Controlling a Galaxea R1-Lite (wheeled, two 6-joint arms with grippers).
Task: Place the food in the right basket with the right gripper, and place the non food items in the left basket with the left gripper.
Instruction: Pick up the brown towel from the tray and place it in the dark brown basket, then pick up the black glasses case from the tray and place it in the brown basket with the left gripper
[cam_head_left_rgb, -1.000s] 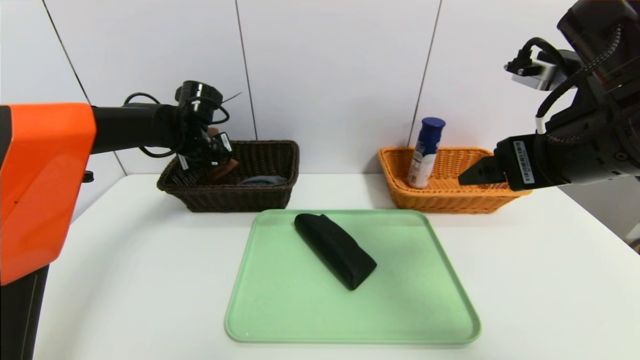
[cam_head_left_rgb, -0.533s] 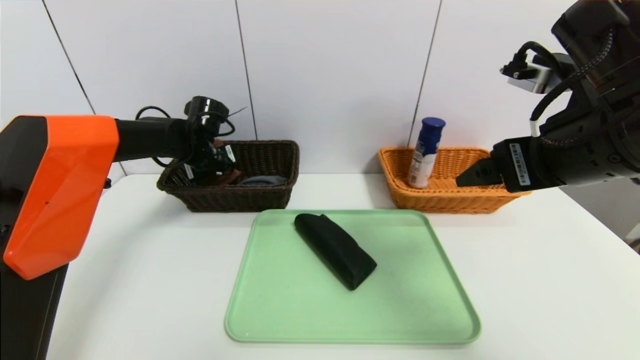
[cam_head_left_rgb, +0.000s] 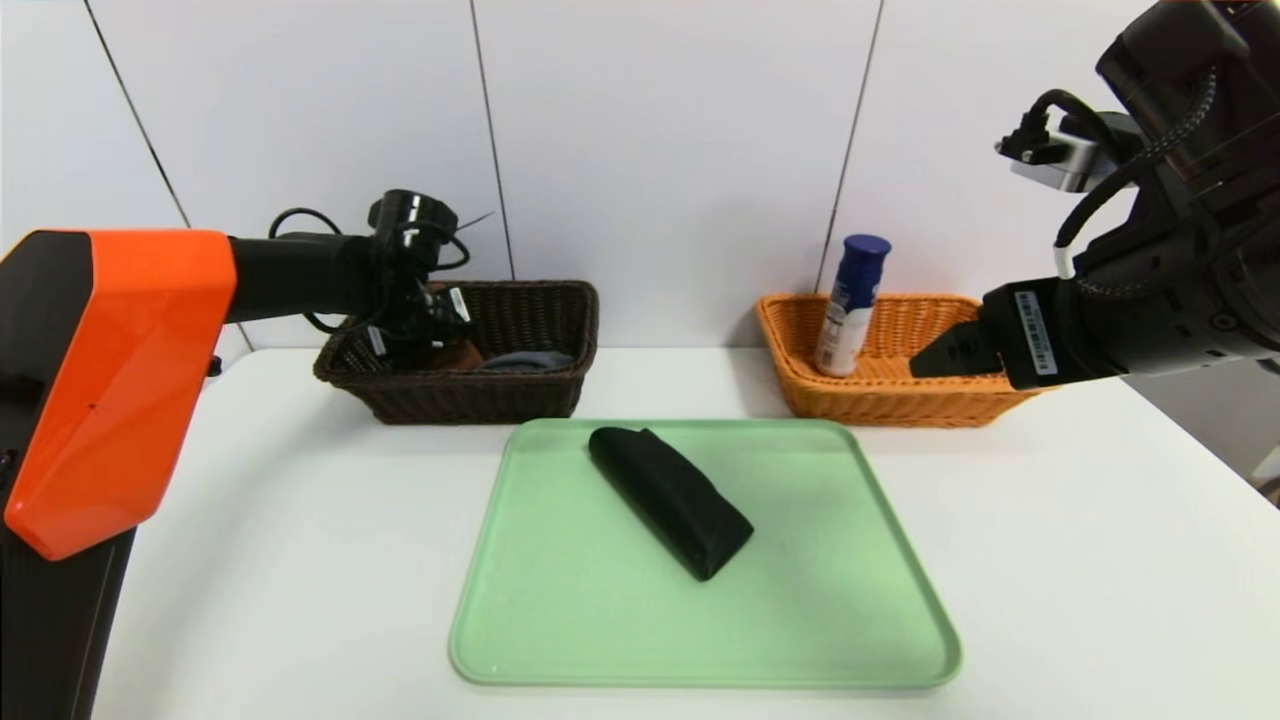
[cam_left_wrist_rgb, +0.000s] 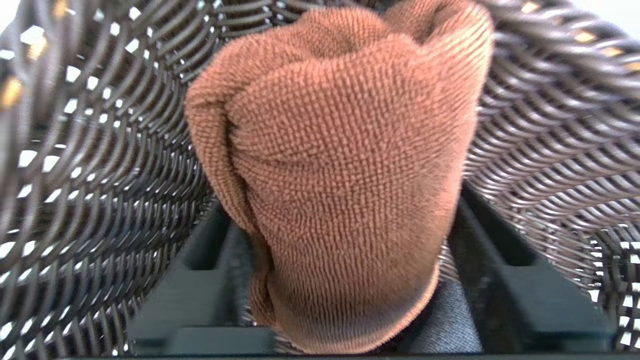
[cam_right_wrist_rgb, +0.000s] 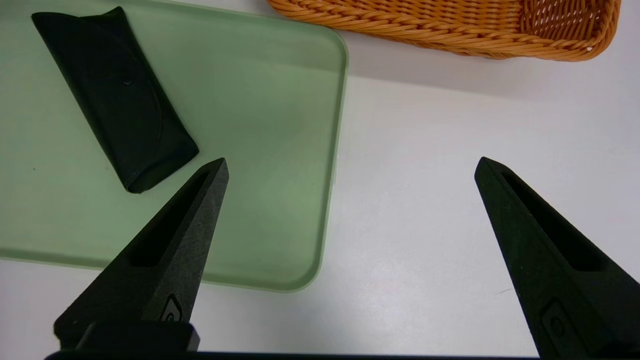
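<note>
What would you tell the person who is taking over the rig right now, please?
Left gripper: down in the dark brown basket, jaws apart on either side of the brown towel; whether they touch it is unclear.
Right gripper: jaws wide open, holding nothing, near the orange basket.
Done: bottle leaning in the orange basket; dark grey towel in the brown one, brown towel inside it too.
Left: back the left gripper out, then bring over the black towel from the green tray.
</note>
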